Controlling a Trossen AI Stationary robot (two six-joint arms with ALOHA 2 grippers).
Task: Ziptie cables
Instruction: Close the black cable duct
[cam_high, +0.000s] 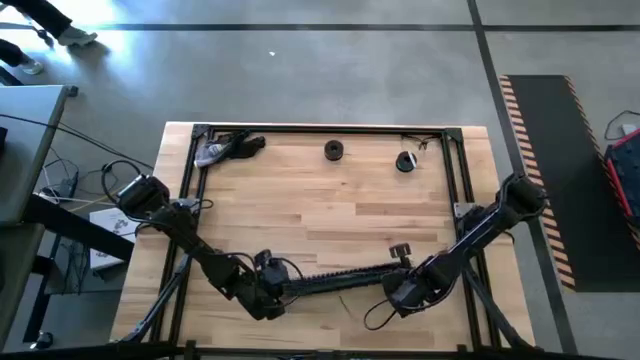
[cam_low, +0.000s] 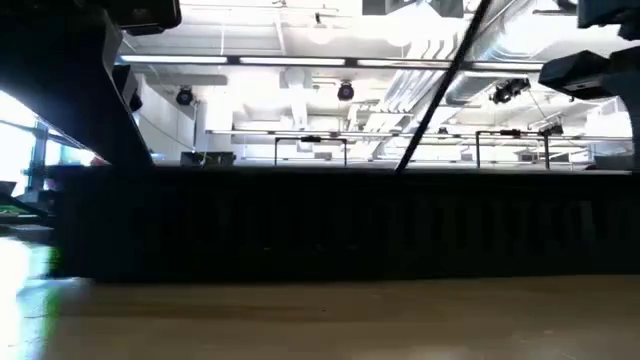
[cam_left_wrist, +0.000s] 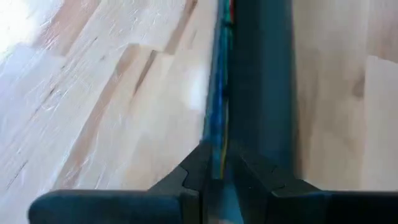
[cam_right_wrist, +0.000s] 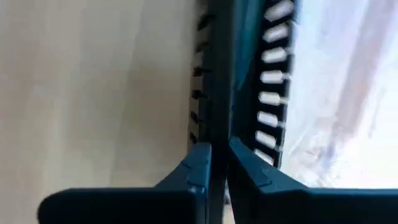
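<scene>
No text, label, brand, number or sign can be read in any of the views

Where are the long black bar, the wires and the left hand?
Black bar (cam_high: 340, 277): high view, its middle.
Wires (cam_left_wrist: 219, 106): left wrist view, strands beside the bar.
Left hand (cam_left_wrist: 214, 180): left wrist view, between its fingertips.
</scene>
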